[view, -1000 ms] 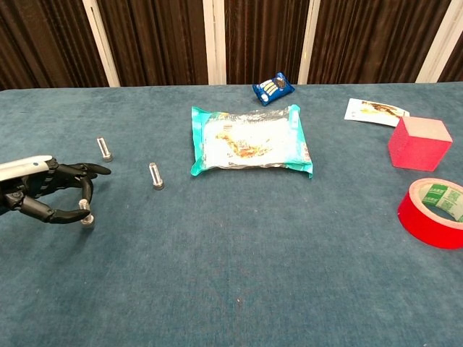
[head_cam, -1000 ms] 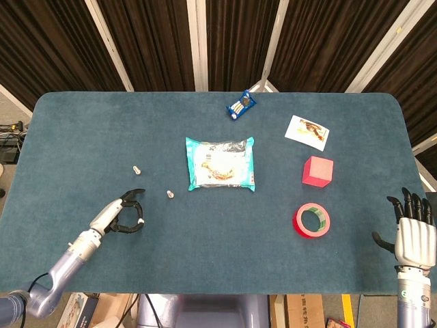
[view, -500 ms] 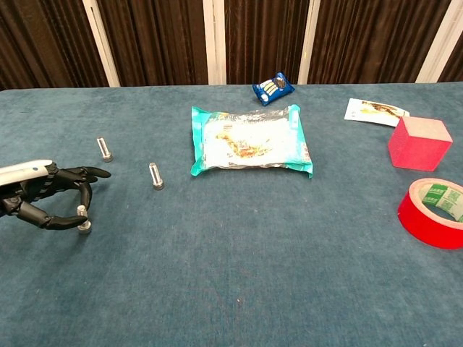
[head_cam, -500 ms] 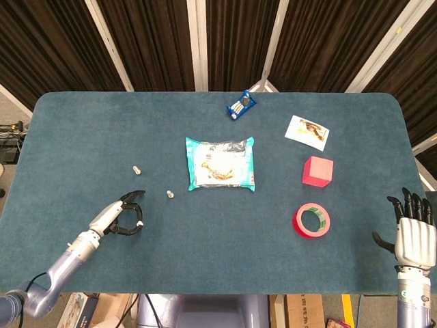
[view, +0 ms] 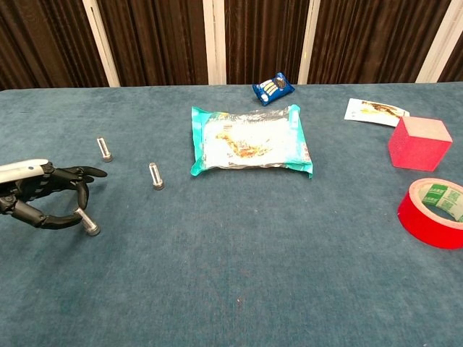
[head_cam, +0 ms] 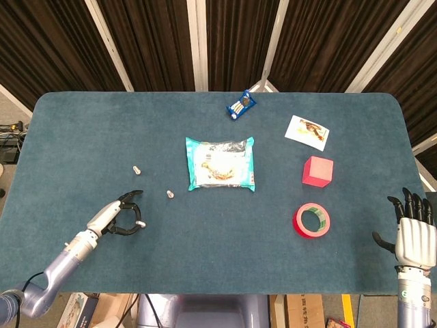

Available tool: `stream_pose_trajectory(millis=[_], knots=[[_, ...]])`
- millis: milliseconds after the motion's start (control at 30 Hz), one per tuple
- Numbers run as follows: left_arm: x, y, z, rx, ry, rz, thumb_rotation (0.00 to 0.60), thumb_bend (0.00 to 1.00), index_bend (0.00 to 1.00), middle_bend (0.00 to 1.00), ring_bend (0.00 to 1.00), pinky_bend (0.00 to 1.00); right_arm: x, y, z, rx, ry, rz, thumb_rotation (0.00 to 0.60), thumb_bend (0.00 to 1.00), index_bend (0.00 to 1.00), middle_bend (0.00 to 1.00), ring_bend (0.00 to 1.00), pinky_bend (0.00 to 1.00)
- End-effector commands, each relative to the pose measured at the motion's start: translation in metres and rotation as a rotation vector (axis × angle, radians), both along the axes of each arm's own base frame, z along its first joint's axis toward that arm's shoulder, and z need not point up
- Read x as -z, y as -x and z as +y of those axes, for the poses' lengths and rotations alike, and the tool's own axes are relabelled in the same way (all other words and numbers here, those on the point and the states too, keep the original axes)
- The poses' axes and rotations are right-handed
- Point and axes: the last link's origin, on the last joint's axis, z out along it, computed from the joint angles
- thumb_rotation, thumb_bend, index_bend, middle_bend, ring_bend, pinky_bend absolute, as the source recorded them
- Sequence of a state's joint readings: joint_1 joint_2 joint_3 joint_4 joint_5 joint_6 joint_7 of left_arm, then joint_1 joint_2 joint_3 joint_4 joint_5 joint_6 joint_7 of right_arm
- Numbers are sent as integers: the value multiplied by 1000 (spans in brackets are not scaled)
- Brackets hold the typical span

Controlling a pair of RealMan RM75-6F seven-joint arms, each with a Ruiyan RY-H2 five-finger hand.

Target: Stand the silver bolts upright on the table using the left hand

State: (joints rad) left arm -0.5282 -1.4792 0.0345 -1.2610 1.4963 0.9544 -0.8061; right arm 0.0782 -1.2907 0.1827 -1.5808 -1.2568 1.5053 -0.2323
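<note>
A: Report the position of the left hand (view: 40, 194).

B: It hangs low over the front left of the blue-green carpeted desk (head_cam: 218, 246). Its black fingers (view: 81, 173) are curled, and the near silver bolt (view: 88, 223) sits at their tips, tilted, with its head on the desk. Contact is likely at the bolt's upper end; whether it is pinched or only touched cannot be told from either view.

A: Location of the other bolts?

B: The middle silver bolt (view: 155, 176) stands between the left hand and the teal-edged foil snack packet (view: 250, 141). The far silver bolt (view: 105, 150) stands further left and further back. Both are upright and apart from the hand.

A: Right hand?

B: The right hand (head_cam: 413, 229) shows in the head view only, at the front right desk edge, fingers spread and holding nothing.

A: Remaining items?

B: A red tape roll (view: 435, 210) lies flat at the right, a red cube (view: 418, 142) behind it, a printed white card (view: 375, 110) beyond that, and a small blue wrapped snack (view: 273, 87) at the back centre.
</note>
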Motion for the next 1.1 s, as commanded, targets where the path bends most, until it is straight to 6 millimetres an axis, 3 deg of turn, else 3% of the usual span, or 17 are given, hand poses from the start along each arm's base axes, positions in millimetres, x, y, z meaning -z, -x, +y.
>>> stream_pose_trajectory(millis=[33,233,433,700,800,967,1100], knots=[[-1,0,-1,1,1,-2,600,440,534,28,0,0,0,0,0,0,3,1,600,154,247,65,20,0],[-6,-6,-1,33,-15,-19,600,427,504,18,0,0,0,-1,0,-2,4,2,600,153,247,65,20,0],[-24,-27,-3,121,-81,-61,600,427,499,18,0,0,0,-1,0,-4,3,1,600,153,247,65,20,0],[-48,-75,-6,213,-113,-202,600,427,499,21,0,0,-1,-2,1,-8,8,-1,600,152,247,65,20,0],[-66,-95,-3,282,-188,-214,600,427,485,21,0,0,-1,-2,1,-9,6,-2,600,140,247,65,20,0],[-107,-100,-5,364,-520,49,600,427,454,30,0,0,-1,-2,2,-17,-8,9,600,121,247,65,20,0],[-131,-87,-28,317,-692,340,600,427,431,34,0,0,-2,-4,3,-32,-23,16,600,114,247,65,20,0]])
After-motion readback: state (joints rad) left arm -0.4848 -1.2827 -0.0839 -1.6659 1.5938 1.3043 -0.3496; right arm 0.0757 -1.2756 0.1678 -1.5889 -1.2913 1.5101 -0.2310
